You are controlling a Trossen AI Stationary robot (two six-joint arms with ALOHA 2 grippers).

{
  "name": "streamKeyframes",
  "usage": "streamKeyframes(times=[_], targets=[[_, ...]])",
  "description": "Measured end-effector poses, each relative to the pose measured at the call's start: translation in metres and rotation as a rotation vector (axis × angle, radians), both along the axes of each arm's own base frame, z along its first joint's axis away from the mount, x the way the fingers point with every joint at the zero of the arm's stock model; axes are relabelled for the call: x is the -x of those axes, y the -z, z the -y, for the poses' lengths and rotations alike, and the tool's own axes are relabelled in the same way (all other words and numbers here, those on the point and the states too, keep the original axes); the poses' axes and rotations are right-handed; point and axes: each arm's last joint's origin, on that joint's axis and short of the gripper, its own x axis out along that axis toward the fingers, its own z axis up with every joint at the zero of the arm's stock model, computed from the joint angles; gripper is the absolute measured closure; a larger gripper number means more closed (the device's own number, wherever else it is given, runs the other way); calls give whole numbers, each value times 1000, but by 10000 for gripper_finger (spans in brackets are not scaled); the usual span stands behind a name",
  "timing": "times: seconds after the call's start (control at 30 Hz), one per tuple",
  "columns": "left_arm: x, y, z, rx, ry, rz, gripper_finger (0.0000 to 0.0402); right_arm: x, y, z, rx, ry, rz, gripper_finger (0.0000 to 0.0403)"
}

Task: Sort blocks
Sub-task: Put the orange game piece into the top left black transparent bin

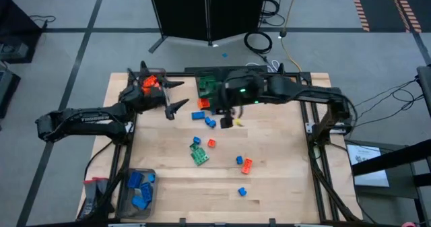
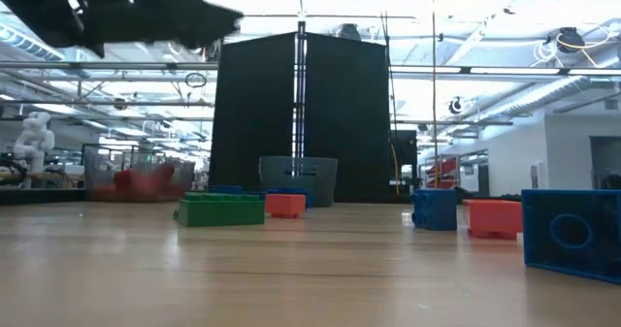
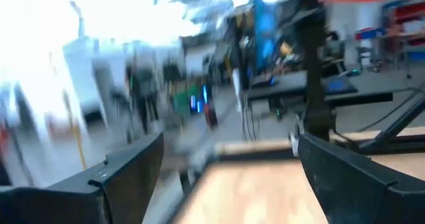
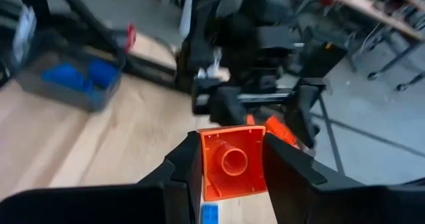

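Wooden bench (image 1: 283, 159), loose blocks (image 1: 200, 153) mid-frame: right end effector (image 4: 229, 167) clamps an orange block (image 4: 230, 161), lifted for binning; left end effector (image 1: 176, 95) gapes upper left.

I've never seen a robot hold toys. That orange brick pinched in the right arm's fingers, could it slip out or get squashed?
Probably not squashed: the orange brick looks like hard, hollow plastic keeping its square shape between the right gripper fingers. It seems light for its size. Its smooth sides might slip, though the fingers press on flat faces, which should help.
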Motion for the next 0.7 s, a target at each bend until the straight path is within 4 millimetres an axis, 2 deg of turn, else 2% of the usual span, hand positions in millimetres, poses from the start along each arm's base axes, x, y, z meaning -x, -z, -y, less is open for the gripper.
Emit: streamKeyframes(times=[0.07, 0.23, 0.53, 0.63, 0.7], targets=[[-2, -6, 9, -131, 23, 42, 52, 7, -7, -1, -15, 5, 19, 287], [-5, -15, 32, -439, 19, 99, 52, 7, -7, -6, -25, -13, 17, 288], [-13, -12, 69, -1179, -107, 27, 52, -14, 12, -5, -10, -21, -7, 283], [-17, -9, 76, -1374, -179, -16, 52, -21, 14, -5, 9, -34, 16, 284], [-20, -7, 80, -1443, -220, -27, 52, -26, 15, -5, 19, -43, 43, 284]])
